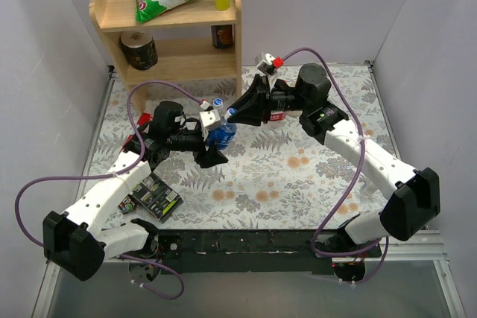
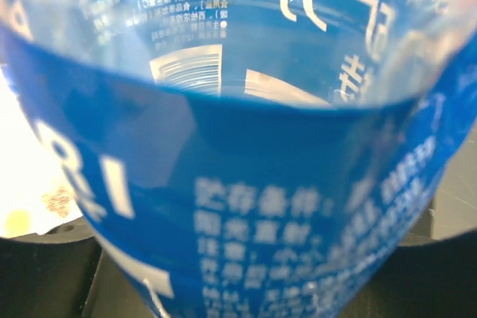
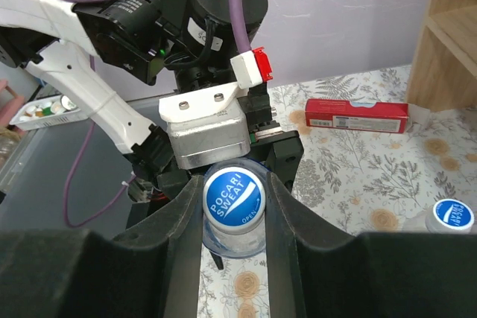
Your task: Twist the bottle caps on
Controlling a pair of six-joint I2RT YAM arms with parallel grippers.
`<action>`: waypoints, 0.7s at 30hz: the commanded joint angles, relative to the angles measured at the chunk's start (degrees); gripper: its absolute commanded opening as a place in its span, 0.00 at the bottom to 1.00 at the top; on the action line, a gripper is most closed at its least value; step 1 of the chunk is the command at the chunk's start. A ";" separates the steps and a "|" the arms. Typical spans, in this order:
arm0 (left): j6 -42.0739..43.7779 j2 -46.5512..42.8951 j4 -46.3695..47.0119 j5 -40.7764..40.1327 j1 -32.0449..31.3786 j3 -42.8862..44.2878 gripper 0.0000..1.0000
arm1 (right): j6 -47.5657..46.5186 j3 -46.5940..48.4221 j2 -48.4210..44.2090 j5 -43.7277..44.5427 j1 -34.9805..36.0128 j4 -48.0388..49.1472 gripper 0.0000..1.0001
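Bottle cap [image 3: 234, 197], blue and white with a printed top, sits on the neck of the blue-labelled bottle [image 2: 246, 169], above the floral table [image 1: 298, 169] between the two arms. I cannot tell whether its thread has engaged.

Grip: the right gripper [image 1: 231, 113] has its fingers [image 3: 182, 243] drawn in against both sides of the cap, apparently gripping it by the rim. The left gripper [image 1: 215, 139] is part-closed around the bottle body, which fills its wrist view.

Orientation: the cap's top faces straight back along the right gripper. The bottle's long axis runs from the left gripper towards the right one, leaning rather than upright. How steeply it leans I cannot judge.

Risks, in my assessment:
- Cross-threading, if the cap's axis sits off the neck's axis when I turn.
- The bottle turning within the left grip, since the wall looks thin and smooth. The cap would then rotate without tightening.
- The wall buckling if I squeeze harder to stop that.
- The pads slipping off the shallow rim.

A second blue-white cap [image 3: 452, 214] stands well apart.
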 commanded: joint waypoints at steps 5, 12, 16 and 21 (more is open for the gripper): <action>2.12 -3.48 0.91 -10.66 -1.04 -1.05 0.98 | -13.09 1.10 -3.29 -2.77 -0.37 -13.91 0.01; 7.84 -7.79 -7.10 -17.96 -0.95 -5.62 0.98 | -36.52 6.19 -4.26 -2.11 -1.95 -40.34 0.01; 11.18 -9.82 -11.92 -21.30 -0.77 -7.82 0.98 | -41.20 3.57 -4.78 1.14 -5.63 -42.76 0.01; 13.55 -11.04 -17.65 -24.03 -0.60 -10.89 0.98 | -42.88 -1.00 -4.43 2.90 -12.31 -37.67 0.01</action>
